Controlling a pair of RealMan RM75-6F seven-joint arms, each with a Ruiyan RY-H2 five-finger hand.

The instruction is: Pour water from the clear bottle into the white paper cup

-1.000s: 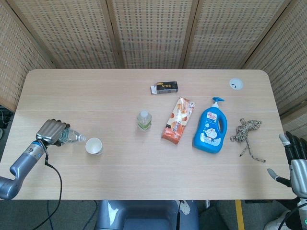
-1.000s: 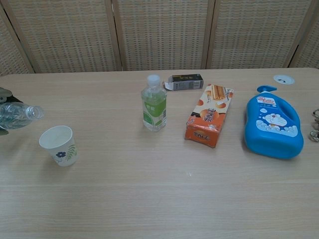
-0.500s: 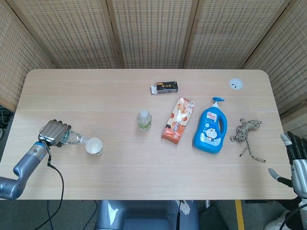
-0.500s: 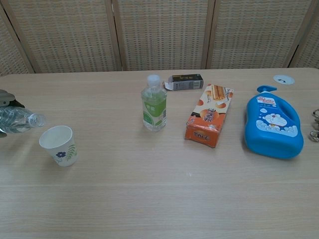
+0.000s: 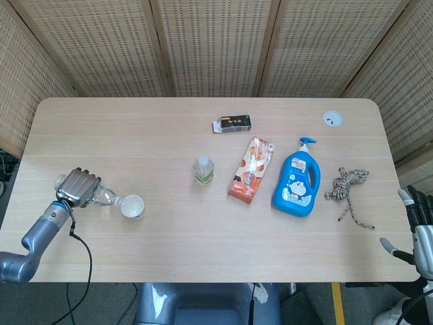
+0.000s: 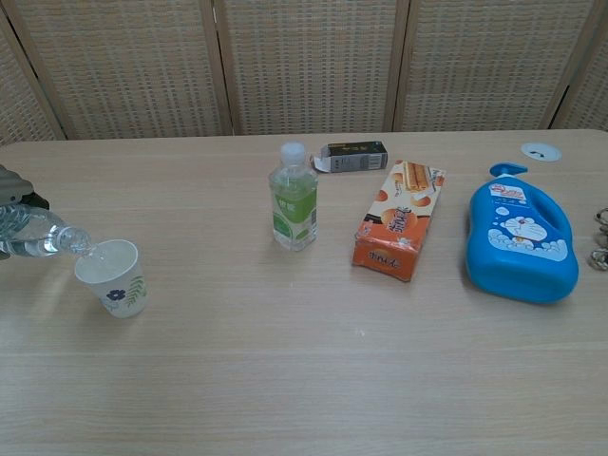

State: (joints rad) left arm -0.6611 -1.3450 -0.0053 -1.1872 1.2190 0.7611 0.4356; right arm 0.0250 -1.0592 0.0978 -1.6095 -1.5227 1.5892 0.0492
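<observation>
Clear bottle (image 5: 103,196) gripped in left hand (image 5: 76,187) near left edge of table (image 5: 203,244), tipped almost flat, open neck at rim of white paper cup (image 6: 113,276). Cup upright just beside bottle mouth, toward front-left corner. Pour looks begun or about to begin; stream not discernible, fill level unclear. Left to do: finish pouring, right bottle. Right hand (image 5: 421,217) off front-right corner, fingers apart, holding nothing.

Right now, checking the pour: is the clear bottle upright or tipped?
Tipped. The clear bottle lies nearly sideways in the left robot hand, its mouth at the paper cup's rim.
</observation>
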